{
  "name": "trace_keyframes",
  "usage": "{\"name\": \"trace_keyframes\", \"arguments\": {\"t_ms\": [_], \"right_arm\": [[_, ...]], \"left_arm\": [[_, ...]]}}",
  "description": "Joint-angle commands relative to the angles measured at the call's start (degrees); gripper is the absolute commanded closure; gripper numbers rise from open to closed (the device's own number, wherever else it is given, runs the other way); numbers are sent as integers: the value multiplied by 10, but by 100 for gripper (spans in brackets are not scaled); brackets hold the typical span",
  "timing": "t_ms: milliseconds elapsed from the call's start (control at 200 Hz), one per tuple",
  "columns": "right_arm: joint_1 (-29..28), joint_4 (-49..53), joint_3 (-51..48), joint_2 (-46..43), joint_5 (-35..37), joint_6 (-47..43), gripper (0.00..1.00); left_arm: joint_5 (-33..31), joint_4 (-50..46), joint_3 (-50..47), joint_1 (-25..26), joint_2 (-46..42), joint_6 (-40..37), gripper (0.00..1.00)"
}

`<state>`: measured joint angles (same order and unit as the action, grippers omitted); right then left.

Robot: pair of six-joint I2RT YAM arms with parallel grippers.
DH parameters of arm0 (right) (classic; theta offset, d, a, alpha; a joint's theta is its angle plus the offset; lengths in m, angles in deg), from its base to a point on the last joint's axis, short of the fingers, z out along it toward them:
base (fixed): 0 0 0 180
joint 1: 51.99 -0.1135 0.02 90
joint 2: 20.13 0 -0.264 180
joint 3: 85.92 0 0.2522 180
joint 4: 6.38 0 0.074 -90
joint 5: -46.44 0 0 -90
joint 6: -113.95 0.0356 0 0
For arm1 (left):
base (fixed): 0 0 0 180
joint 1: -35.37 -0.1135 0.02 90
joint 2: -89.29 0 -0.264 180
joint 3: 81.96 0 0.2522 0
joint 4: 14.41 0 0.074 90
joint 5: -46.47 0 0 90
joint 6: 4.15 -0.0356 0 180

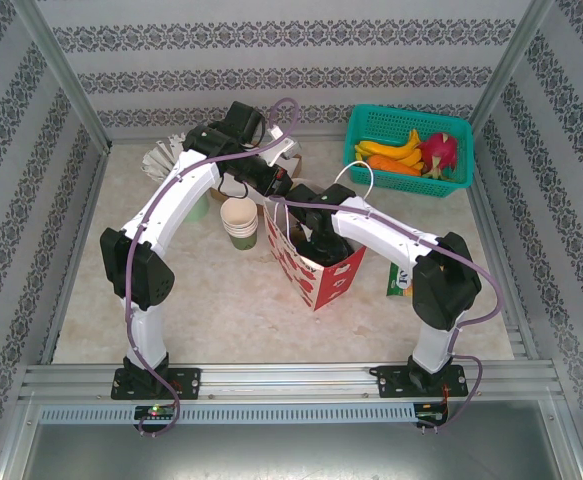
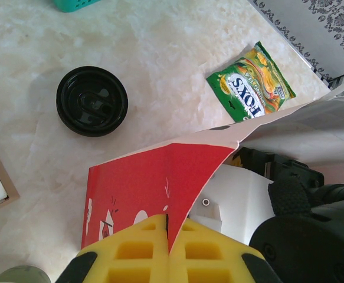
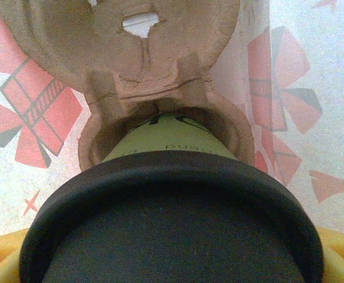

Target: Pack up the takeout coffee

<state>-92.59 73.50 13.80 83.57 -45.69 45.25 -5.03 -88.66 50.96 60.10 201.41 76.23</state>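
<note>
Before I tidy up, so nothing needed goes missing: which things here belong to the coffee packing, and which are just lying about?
Job: lidded cup, cardboard carrier, red bag, loose black lid, cup stack.
Lying about: sweets packet, fruit basket.

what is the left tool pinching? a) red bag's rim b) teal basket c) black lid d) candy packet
a: the left tool is shut on the red bag's rim, while the black lid and candy packet lie apart from it.
</note>
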Motion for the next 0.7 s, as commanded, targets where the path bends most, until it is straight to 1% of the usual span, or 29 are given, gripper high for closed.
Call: {"name": "trace_keyframes", "arguments": {"t_ms": [0,235,694], "right_arm": [[3,-23,-14,20,11,12,30],[2,-30,-22,21,22,15,30],[2,-97,-61,27,35,29,31]], "left_arm": [[5,12,3,-1,-11,3,100],[6,13,3,-2,-12,4,100],[12,13,3,-2,-11,8,100]]}}
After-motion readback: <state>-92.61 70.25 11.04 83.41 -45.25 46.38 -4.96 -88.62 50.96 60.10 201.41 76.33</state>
